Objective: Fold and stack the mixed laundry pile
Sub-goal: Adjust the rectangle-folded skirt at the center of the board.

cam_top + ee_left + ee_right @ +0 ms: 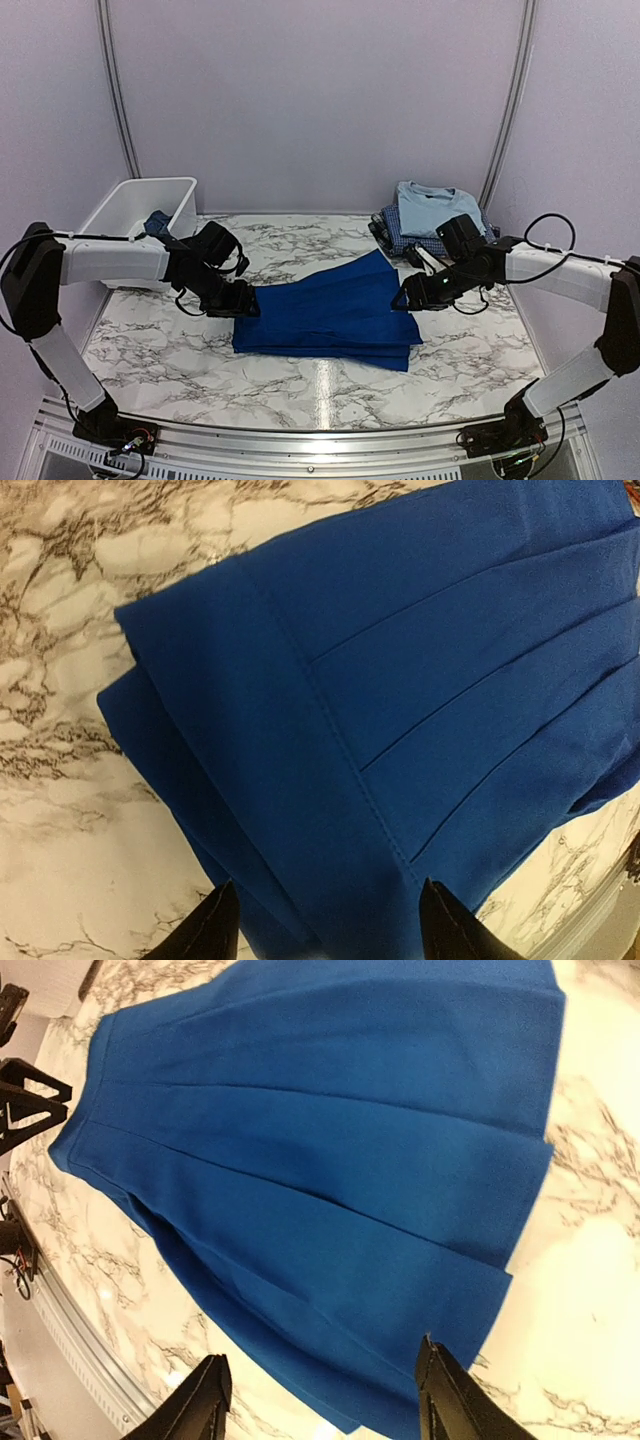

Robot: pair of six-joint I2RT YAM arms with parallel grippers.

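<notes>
Broadly, the royal blue garment [330, 315] lies flat and pleated at the middle of the marble bench [300, 250], with its narrow band end toward the left edge and its wide hem toward the right. The left arm [110, 260] reaches in low, and its jaws stand spread at the band end; in the left wrist view the two dark fingers [215, 930] are well apart, with blue cloth showing between them. The right arm [560, 272] comes in from the other side, its jaws also spread over the hem corner and pinching nothing. Near the far right corner a light blue T-shirt [430, 208] sits folded on top of a navy small-check shirt [398, 240]. A white bin [120, 205] stands at the far left corner, with some dark blue cloth [157, 222] inside it.
</notes>
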